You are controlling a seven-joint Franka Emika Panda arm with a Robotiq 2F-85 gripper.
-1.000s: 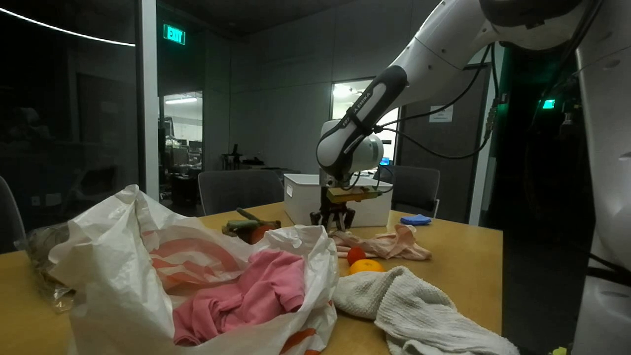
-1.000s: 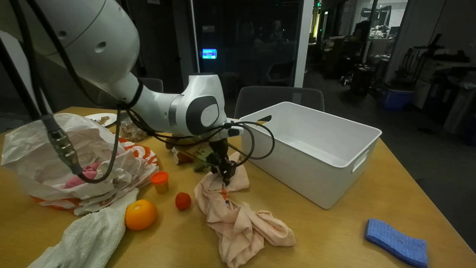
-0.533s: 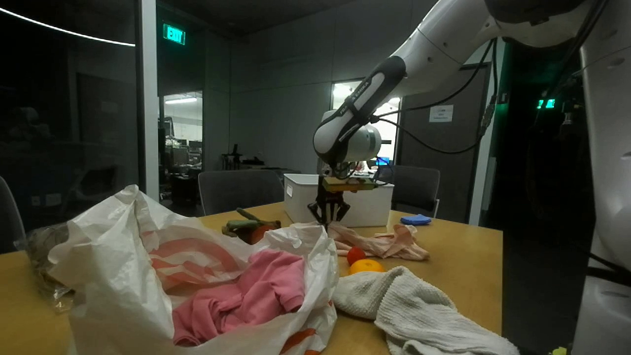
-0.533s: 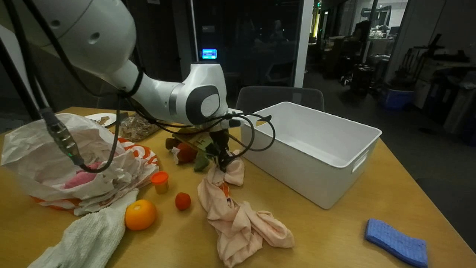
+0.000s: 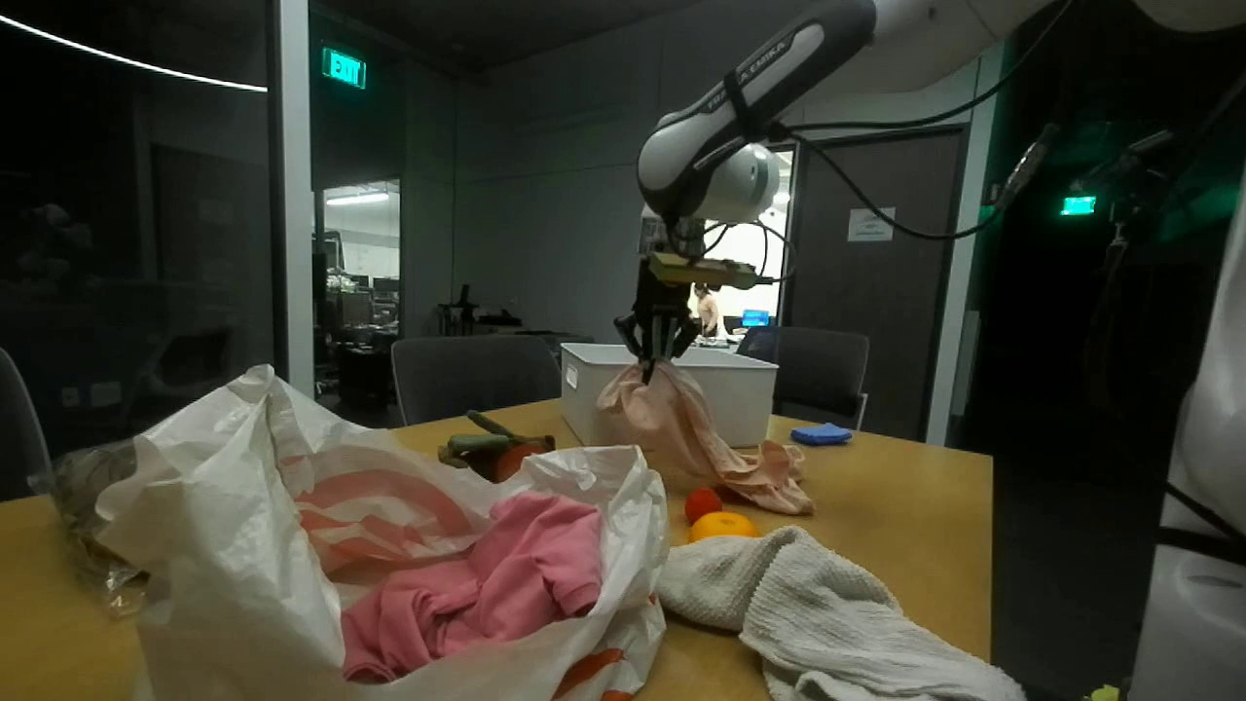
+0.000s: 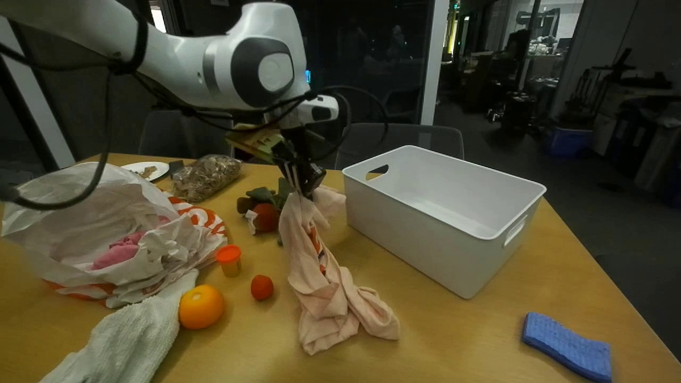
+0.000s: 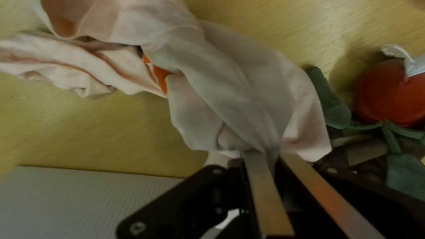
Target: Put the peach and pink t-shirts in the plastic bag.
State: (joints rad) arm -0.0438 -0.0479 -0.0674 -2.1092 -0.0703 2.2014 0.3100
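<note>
The peach t-shirt (image 5: 672, 414) hangs from my gripper (image 5: 654, 364) in both exterior views. Its upper part is lifted; its lower folds (image 6: 332, 319) still rest on the table. In the wrist view the peach cloth (image 7: 212, 76) is pinched between the two fingers (image 7: 265, 196), bunched at the tips. The pink t-shirt (image 5: 487, 594) lies inside the open mouth of the white plastic bag (image 5: 219, 526). The pink t-shirt (image 6: 118, 254) is partly hidden by the bag (image 6: 64, 197) in an exterior view. My gripper is beside the white bin, away from the bag.
A white bin (image 6: 420, 234) stands close to the gripper. An orange (image 6: 202, 307), a small red fruit (image 6: 262, 287), an orange-lidded jar (image 6: 229, 260) and a whitish towel (image 6: 127, 335) lie between shirt and bag. A blue cloth (image 6: 566, 346) and artificial-looking produce (image 6: 265, 217) are also on the table.
My gripper has risen from near the tabletop, pulling the peach t-shirt's upper part up. The shirt's lower end has dragged slightly toward the gripper. The bag and pink t-shirt have not moved.
</note>
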